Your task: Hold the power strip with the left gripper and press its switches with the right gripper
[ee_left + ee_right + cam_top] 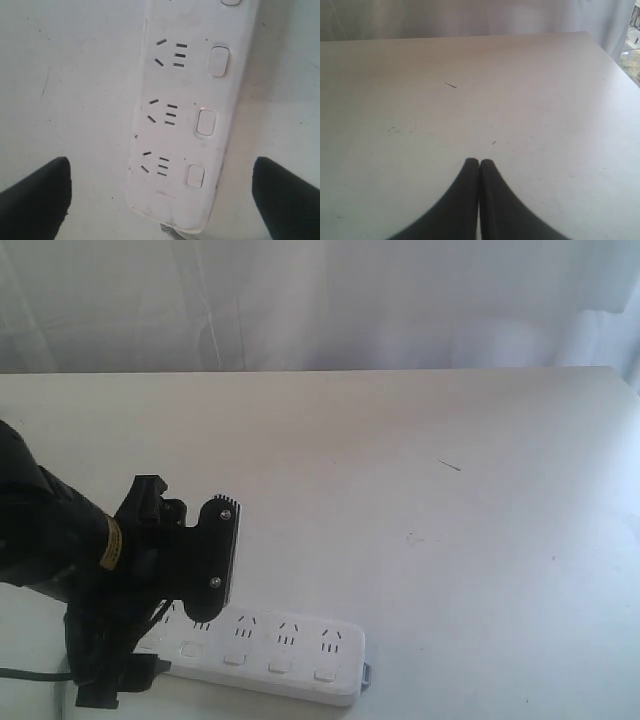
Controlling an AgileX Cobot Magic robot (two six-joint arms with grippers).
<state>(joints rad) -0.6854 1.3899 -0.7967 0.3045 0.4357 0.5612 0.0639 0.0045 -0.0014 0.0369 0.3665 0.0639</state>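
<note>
The white power strip (290, 655) lies flat near the front of the table, and its left end is hidden under my left arm. My left gripper (170, 625) hangs over that end. In the left wrist view the left gripper (160, 170) is open, with one black finger (37, 197) on each side of the power strip (185, 135), neither touching it. Three switches (206, 122) show in a row beside the socket groups. My right gripper (479, 162) is shut with nothing in it, above bare table, and does not appear in the exterior view.
The white table (420, 470) runs back to a pale curtain (320, 300). A grey cord (170, 231) leaves the strip's near end. A small bluish tab (366, 675) sits at the strip's right end.
</note>
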